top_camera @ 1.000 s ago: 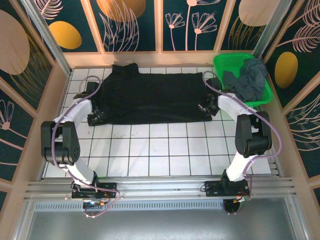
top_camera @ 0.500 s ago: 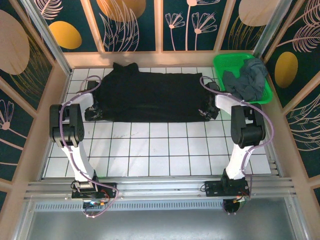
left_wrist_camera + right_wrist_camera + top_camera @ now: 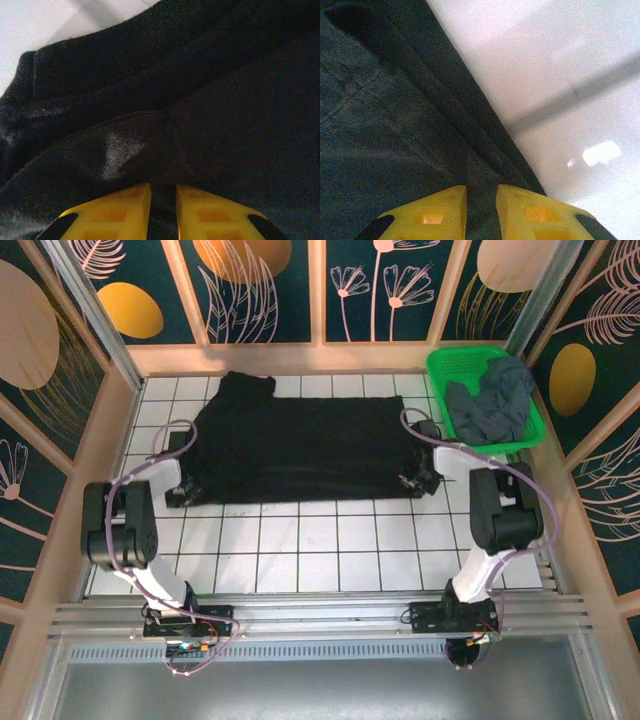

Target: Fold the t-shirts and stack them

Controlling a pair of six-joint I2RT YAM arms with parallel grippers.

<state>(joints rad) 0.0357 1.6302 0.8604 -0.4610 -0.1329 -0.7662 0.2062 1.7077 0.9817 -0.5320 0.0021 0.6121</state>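
A black t-shirt (image 3: 300,445) lies spread flat across the far half of the tiled table, with a sleeve sticking out at the far left. My left gripper (image 3: 178,496) is at its near left corner and my right gripper (image 3: 417,483) at its near right corner. In the left wrist view the left gripper (image 3: 163,210) is shut on a fold of the black t-shirt (image 3: 225,100). In the right wrist view the right gripper (image 3: 481,210) pinches the hem of the black t-shirt (image 3: 380,125) beside bare white tile. A dark grey t-shirt (image 3: 495,405) sits crumpled in the basket.
The green mesh basket (image 3: 450,362) stands at the far right corner. Wooden walls with patterned panels close in the table (image 3: 330,550) on three sides. White tiles lie bare between the shirt's near edge and the arm bases.
Both grippers have pulled the shirt's near edge toward the arm bases, after first moving it slightly away. The shirt now lies longer and flatter.
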